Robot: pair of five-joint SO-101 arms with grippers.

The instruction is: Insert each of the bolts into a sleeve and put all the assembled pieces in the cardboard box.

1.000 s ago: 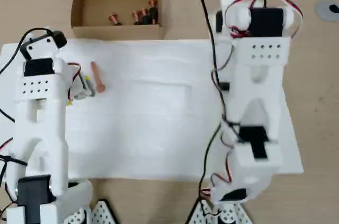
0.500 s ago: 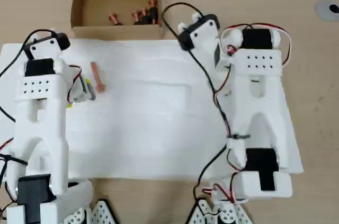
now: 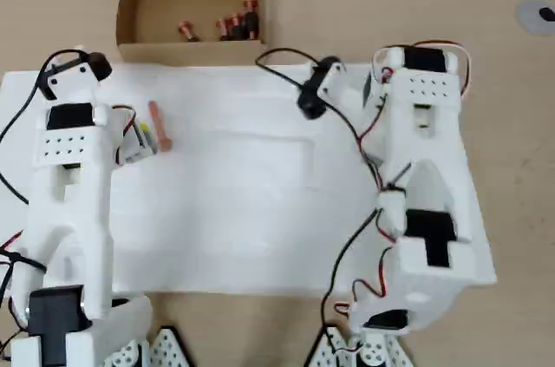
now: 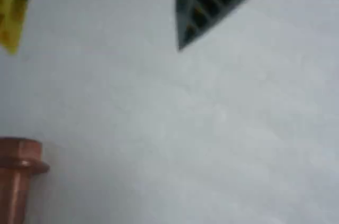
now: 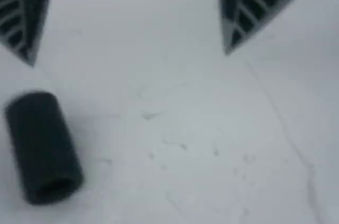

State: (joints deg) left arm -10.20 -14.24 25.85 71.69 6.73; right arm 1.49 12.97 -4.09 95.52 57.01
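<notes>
A: Which step is in hand?
B: Picking up one more pair, I judge. A bare bolt (image 3: 159,127) lies on the foam sheet (image 3: 243,211) near its left edge, towards the far corner. The left tool (image 4: 100,17) hangs just beside it, jaws apart, gripping nothing
A: And the sleeve?
B: The black sleeve (image 5: 45,147) lies on its side on the foam, close to the right tool (image 5: 132,23), whose jaws are spread wide and empty. It sits off towards one finger, not between them
A: The box?
B: The cardboard box (image 3: 191,53) stands on the desk (image 3: 520,167) past the sheet's far edge, with several assembled pieces (image 3: 236,24) inside
A: Next?
B: Each tool needs to centre on its part, then close
</notes>
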